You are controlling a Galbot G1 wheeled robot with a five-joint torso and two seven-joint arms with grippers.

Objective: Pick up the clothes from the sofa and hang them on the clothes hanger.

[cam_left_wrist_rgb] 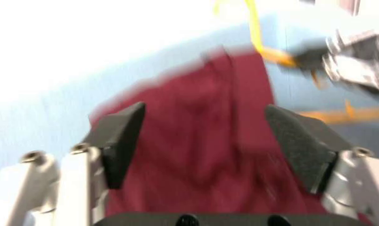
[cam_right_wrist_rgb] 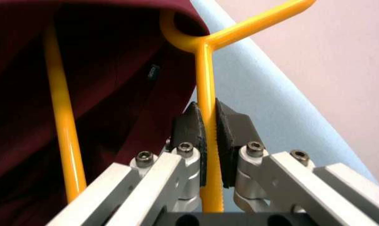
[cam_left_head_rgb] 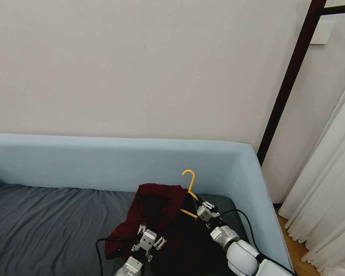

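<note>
Left gripper (cam_left_head_rgb: 150, 233) is moving, raised, at the near hem of the dark red garment (cam_left_head_rgb: 158, 206), jaws spread wide with nothing clamped. In the left wrist view cloth lies in the gap between the 2 fingers (cam_left_wrist_rgb: 123, 136), but motion blur means I can't tell if the pads touch it. My read is that it's placed there to tug or straighten the fabric while the other arm carries the load. The garment is already draped over the yellow hanger (cam_right_wrist_rgb: 204, 70), bunched over the right end of the sofa (cam_left_head_rgb: 57, 230) seat near the corner. It hangs down from the hanger shoulder toward the robot. The hook end points up toward the backrest and wall (cam_left_head_rgb: 161, 69). The hanger's long axis looks to slant down from the hook junction toward the robot's right. Right gripper (cam_right_wrist_rgb: 208, 125) is pinched tight on 1 yellow bar just below that junction. That grip probably keeps the hook free for hanging and stops the frame swinging.
</note>
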